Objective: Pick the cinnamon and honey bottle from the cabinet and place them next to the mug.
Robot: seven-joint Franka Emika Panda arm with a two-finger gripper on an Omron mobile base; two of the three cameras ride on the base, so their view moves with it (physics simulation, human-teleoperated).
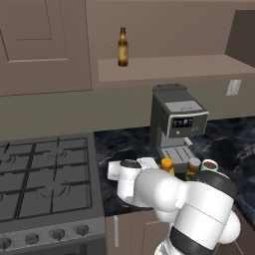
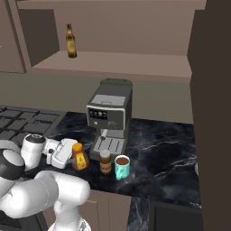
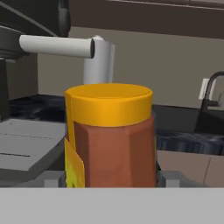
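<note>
Honey bottle (image 2: 79, 156), cinnamon (image 2: 105, 161), mug (image 2: 122, 166) upright, in row on counter.

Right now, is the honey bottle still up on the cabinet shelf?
No, the honey bottle stands on the dark counter beside the cinnamon and the mug.

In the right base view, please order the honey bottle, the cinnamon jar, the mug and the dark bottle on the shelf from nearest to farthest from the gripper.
1. honey bottle, right at the gripper.
2. cinnamon jar, next along the counter.
3. mug, beyond the jar.
4. dark bottle, up on the cabinet shelf.
</note>
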